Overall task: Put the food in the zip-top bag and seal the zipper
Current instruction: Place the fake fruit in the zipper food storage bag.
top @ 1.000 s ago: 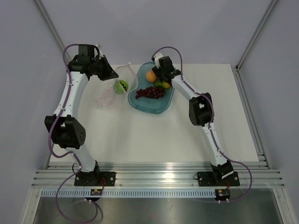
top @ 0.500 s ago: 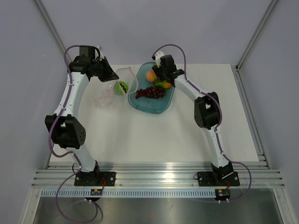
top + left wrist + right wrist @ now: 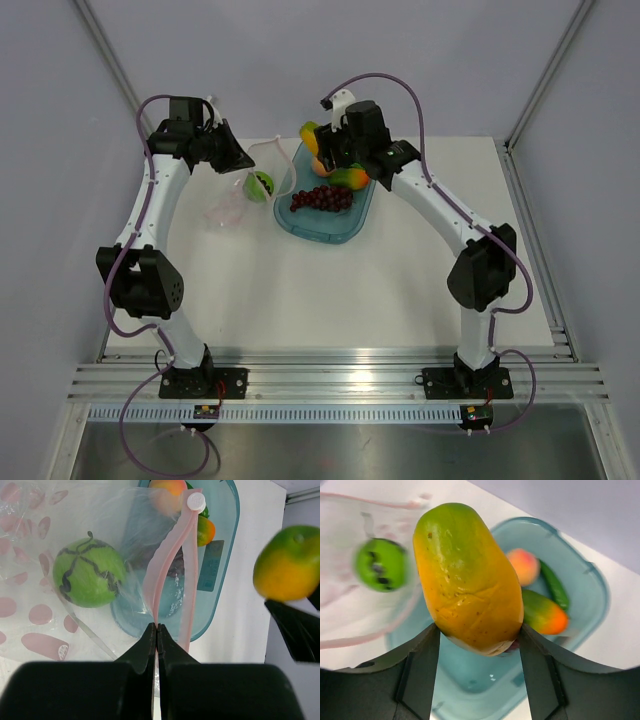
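Note:
The clear zip-top bag [image 3: 228,208] lies left of the teal tray, its mouth lifted. My left gripper [image 3: 157,626] is shut on the pink zipper [image 3: 172,565] strip, holding that edge up. A green round fruit [image 3: 90,573] sits inside the bag. My right gripper [image 3: 477,628] is shut on an orange-green mango [image 3: 469,575], lifted above the tray's far left rim [image 3: 312,138]. In the tray lie the second mango [image 3: 545,612], the peach-pink fruit [image 3: 524,566] and the grape bunch [image 3: 322,198].
The teal tray [image 3: 340,232] stands at the table's back centre, right beside the bag's mouth. A dark green long piece [image 3: 553,586] also lies in the tray. A white slider tab [image 3: 196,501] sits on the zipper strip. Metal frame posts rise at the back corners.
My right gripper has closed on a mango and lifted it out of the tray, up and a little left. The left gripper has kept its hold on the bag's edge.

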`<state>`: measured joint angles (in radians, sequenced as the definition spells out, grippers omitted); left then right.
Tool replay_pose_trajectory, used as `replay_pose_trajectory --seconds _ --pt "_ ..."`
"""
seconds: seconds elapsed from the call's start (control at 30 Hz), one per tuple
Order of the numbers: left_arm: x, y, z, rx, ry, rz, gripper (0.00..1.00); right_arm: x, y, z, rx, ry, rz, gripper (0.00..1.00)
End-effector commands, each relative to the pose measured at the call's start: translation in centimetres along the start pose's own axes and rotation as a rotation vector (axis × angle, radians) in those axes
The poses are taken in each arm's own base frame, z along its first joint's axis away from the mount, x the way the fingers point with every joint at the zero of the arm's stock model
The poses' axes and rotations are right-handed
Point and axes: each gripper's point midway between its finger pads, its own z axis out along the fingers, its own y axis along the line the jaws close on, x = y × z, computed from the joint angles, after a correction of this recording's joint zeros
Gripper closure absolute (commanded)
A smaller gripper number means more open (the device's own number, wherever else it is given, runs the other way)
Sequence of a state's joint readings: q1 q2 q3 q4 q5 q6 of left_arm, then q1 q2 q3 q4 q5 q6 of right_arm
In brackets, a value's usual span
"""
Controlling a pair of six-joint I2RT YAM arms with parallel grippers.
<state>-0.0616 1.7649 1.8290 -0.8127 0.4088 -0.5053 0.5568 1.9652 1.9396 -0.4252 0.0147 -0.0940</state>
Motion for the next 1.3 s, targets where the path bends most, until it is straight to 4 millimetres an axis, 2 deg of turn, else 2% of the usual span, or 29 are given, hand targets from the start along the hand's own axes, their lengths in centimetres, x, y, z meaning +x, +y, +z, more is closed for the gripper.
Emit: replay_pose_trajectory --seconds 0.0,0.1,0.13,0.2,0.23,0.33,0.5,0.63,0.67,0.7,0.73,0.77,0.8,0.83,0.9,0.93,0.97,1.0,1.03,1.07,1.1,1.13,1.17,1.2,1.23,1.27 --pt "-1.1 -1.3 -0.1 0.063 -0.031 0.041 1.0 -3.3 7.4 -3.5 -0.191 -0.034 0.119 0.5" --pt "-0.6 -1.1 0.0 0.066 -0.019 0.04 1.0 -4.1 10.8 -3.7 -0.271 -0.042 0.229 0.49" --pt "-0.6 -1.1 0.0 0.066 -0.02 0.039 1.0 -5.1 12.1 -3.9 -0.308 -0.077 0.26 0.49" --pt "-0.5 -1.2 0.0 0.074 -0.021 0.033 1.0 -5.5 13.5 -3.4 -0.361 -0.078 0.347 0.49" --pt "-0.6 -1.3 -0.1 0.077 -0.023 0.032 1.0 -4.8 13.8 -2.4 -0.359 -0.056 0.368 0.49" --pt "-0.6 -1.7 -0.3 0.092 -0.026 0.037 1.0 -4.0 13.8 -1.3 -0.348 -0.029 0.401 0.49" --pt "-0.7 -2.5 -0.7 0.124 -0.026 0.036 1.0 -2.9 14.2 -0.1 -0.346 0.005 0.405 0.48" --pt "-0.9 -3.0 -1.0 0.143 -0.029 0.032 1.0 -1.1 14.0 1.6 -0.318 0.046 0.417 0.45" --pt "-0.9 -3.1 -1.1 0.15 -0.03 0.033 1.0 -2.1 14.0 1.6 -0.313 0.027 0.424 0.4" --pt "-1.0 -3.3 -1.2 0.156 -0.031 0.031 1.0 -1.9 13.8 1.8 -0.302 0.048 0.425 0.36" --pt "-1.0 -3.4 -1.3 0.162 -0.035 0.032 1.0 -0.7 14.1 3.0 -0.295 0.085 0.42 0.32" --pt "-1.0 -3.5 -1.4 0.166 -0.032 0.029 1.0 -0.8 14.1 3.1 -0.296 0.095 0.411 0.25" --pt "-1.0 -3.6 -1.5 0.17 -0.033 0.029 1.0 -1.9 14.1 2.5 -0.297 0.096 0.404 0.12" --pt "-1.1 -3.8 -1.8 0.174 -0.04 0.033 1.0 -1.4 14.1 3.0 -0.293 0.115 0.401 0.08" --pt "-1.2 -3.9 -2.0 0.177 -0.047 0.037 1.0 -1.5 13.6 2.8 -0.269 0.109 0.398 0.02" --pt "-1.2 -3.9 -2.1 0.175 -0.05 0.036 1.0 -2.7 13.3 1.6 -0.271 0.075 0.399 0.01" --pt "-1.2 -3.9 -2.1 0.177 -0.049 0.034 1.0 -3.0 13.1 1.3 -0.264 0.059 0.4 0.0" --pt "-1.3 -4.0 -2.3 0.181 -0.051 0.031 1.0 -2.4 13.1 1.5 -0.261 0.056 0.398 0.0" --pt "-1.2 -4.0 -2.2 0.181 -0.049 0.029 1.0 -3.7 12.9 0.1 -0.266 0.022 0.403 0.01" --pt "-1.2 -4.0 -2.2 0.181 -0.049 0.029 1.0 -3.9 12.6 -0.2 -0.256 0.011 0.406 0.01" --pt "-1.2 -4.0 -2.3 0.183 -0.048 0.029 1.0 -3.4 12.4 -0.2 -0.245 0.011 0.409 0.02" --pt "-1.2 -4.0 -2.3 0.179 -0.049 0.031 1.0 -4.3 12.0 -1.2 -0.234 -0.015 0.415 0.06" --pt "-1.2 -4.0 -2.4 0.18 -0.051 0.031 1.0 -4.4 11.1 -1.3 -0.182 -0.031 0.438 0.08" --pt "-1.2 -4.0 -2.6 0.182 -0.053 0.034 1.0 -3.2 10.4 -0.7 -0.135 -0.025 0.459 0.1" --pt "-1.2 -4.0 -2.6 0.178 -0.053 0.033 1.0 -3.6 9.6 -1.3 -0.108 -0.05 0.484 0.13" --pt "-1.2 -4.0 -2.7 0.178 -0.058 0.034 1.0 -2.0 8.8 -0.8 -0.088 -0.022 0.536 0.16"
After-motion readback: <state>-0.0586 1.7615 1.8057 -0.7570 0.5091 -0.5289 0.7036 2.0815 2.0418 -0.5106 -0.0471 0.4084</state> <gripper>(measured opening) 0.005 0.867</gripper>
